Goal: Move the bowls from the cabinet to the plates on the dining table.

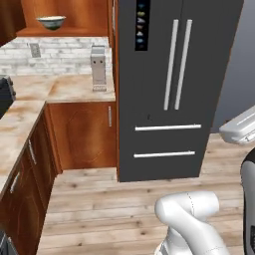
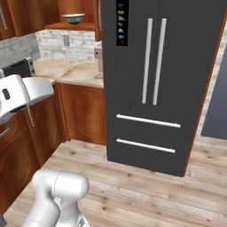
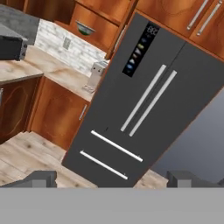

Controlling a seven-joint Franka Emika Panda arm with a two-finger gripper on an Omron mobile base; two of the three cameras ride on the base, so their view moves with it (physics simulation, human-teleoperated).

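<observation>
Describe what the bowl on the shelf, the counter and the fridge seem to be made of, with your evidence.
Bowl: probably glazed ceramic; cream with a dark band.
Counter: looks like polished stone; beige-orange marbled veining.
Fridge: likely matte dark grey metal; flat even colour, silver bar handles.

Cabinet point(image 1: 64, 20) cropped at top (bowl's point(image 1: 51, 22) band too small).

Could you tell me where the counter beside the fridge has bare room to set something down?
The counter is bare between the grey appliance by the fridge and the corner. The shelf beside the bowl is free too.
</observation>
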